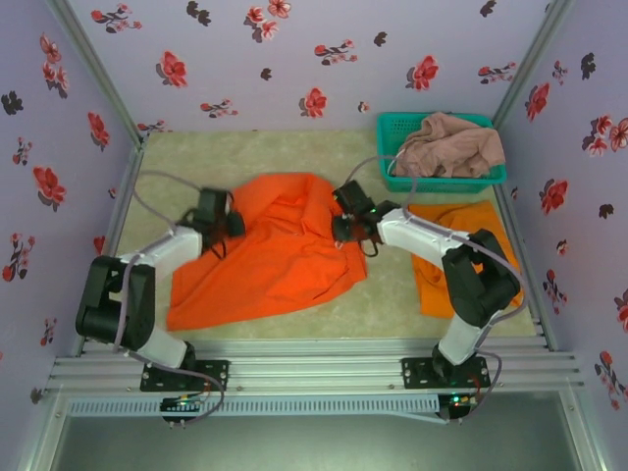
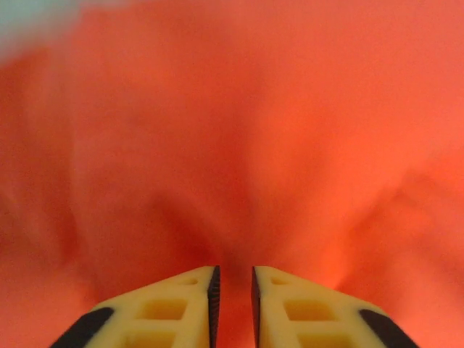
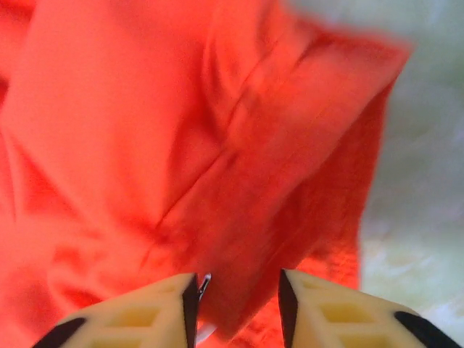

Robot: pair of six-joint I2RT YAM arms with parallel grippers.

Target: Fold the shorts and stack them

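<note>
Flowered walls (image 1: pixel 294 59) box in a pale table (image 1: pixel 186 157). The left end effector (image 2: pixel 233 290) is almost closed but opening, empty above the spread orange shorts (image 1: pixel 270 260) at the cloth's left side. The right end effector (image 3: pixel 235 293) stands wider, its jaws opening above the cloth at the right edge, gripping nothing. Beyond it a second orange pair (image 1: pixel 476 218) lies flat on the right, and the pink-beige pair (image 1: pixel 451 145) sits heaped in the teal basket (image 1: pixel 392 126). A thin left pinch could slip if the arms pull unevenly, leaving the fold skewed. A bunched right fold could also drop a layer.
</note>
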